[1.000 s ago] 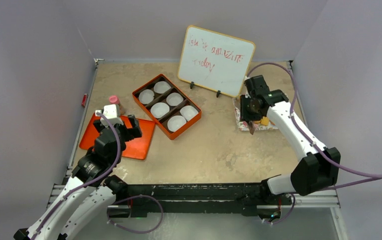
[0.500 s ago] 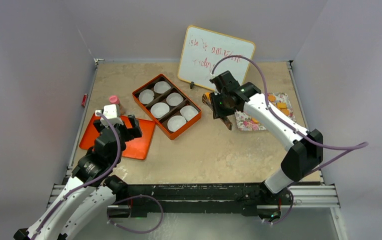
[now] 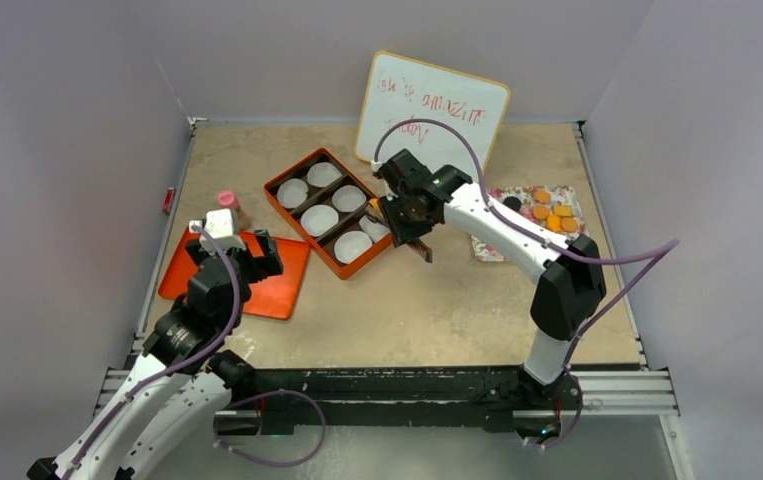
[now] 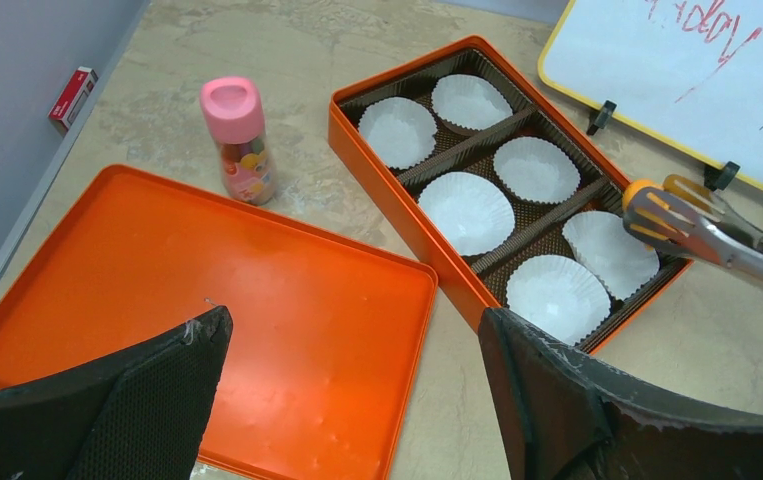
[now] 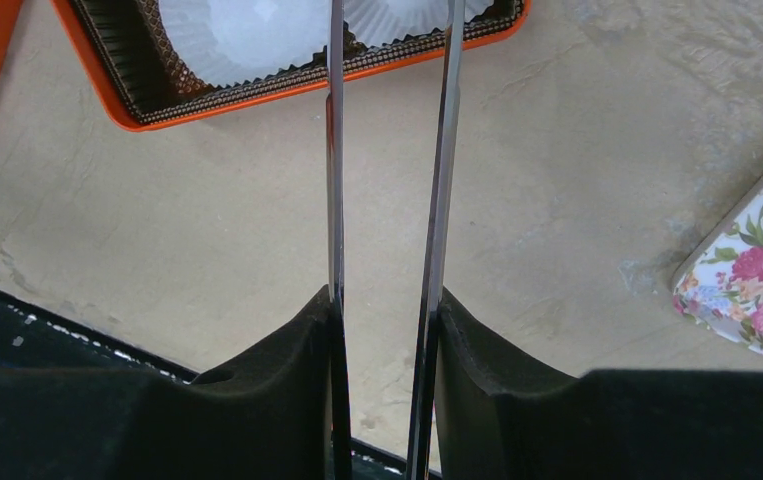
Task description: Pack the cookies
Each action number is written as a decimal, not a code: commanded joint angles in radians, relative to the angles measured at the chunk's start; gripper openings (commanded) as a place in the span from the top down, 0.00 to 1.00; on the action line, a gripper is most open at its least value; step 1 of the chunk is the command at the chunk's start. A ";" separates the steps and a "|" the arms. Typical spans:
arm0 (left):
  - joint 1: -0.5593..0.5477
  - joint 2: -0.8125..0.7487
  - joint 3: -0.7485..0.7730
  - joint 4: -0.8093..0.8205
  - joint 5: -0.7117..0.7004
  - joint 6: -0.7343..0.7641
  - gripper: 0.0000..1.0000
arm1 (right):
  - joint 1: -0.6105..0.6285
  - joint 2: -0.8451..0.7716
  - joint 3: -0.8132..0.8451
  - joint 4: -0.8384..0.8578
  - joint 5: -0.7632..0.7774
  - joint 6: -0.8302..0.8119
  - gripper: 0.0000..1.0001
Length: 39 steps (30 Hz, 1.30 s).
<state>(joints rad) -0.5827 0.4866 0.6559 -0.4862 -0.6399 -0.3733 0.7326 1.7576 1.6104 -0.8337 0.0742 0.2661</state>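
At frame centre in the top view, your R hand (image 3: pixel 409 218) is pinching a pair of metal tongs (image 4: pixel 702 232), its pads pressing both blades partway together. Tong tips are gripping one orange cookie (image 4: pixel 639 189), which is hanging over the right-hand rim of the orange box (image 4: pixel 397 205), just above the paper cups (image 4: pixel 469 212) at that end. Can't tell if it's touching anything. Rest of the cookies (image 3: pixel 553 212) are sitting on the floral plate (image 3: pixel 490 250) at mid-right, orange ones clustered w/ a black one beside them. At lower left your L hand (image 4: pixel 352 335) is hovering w/ fingers spread wide, holding nothing, over the orange tray (image 4: pixel 257 300). Pink-capped bottle (image 4: pixel 239 135) is standing on the table just beyond that tray.
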 commanded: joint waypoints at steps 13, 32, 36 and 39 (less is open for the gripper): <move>0.013 -0.014 -0.012 0.037 -0.014 0.026 0.08 | 0.011 0.120 0.105 -0.058 0.041 -0.059 0.99; 0.023 -0.015 -0.012 0.040 -0.009 0.028 0.08 | 0.010 0.170 0.152 -0.112 0.037 -0.082 0.81; 0.024 -0.016 -0.013 0.039 -0.009 0.028 0.08 | 0.011 0.171 0.159 -0.122 0.044 -0.083 0.74; 0.026 -0.016 -0.013 0.040 -0.009 0.028 0.08 | 0.011 0.169 0.160 -0.125 0.046 -0.084 0.71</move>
<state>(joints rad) -0.5629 0.4774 0.6559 -0.4854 -0.6403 -0.3698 0.7395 1.9427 1.7233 -0.9295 0.0963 0.2001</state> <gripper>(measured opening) 0.923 0.375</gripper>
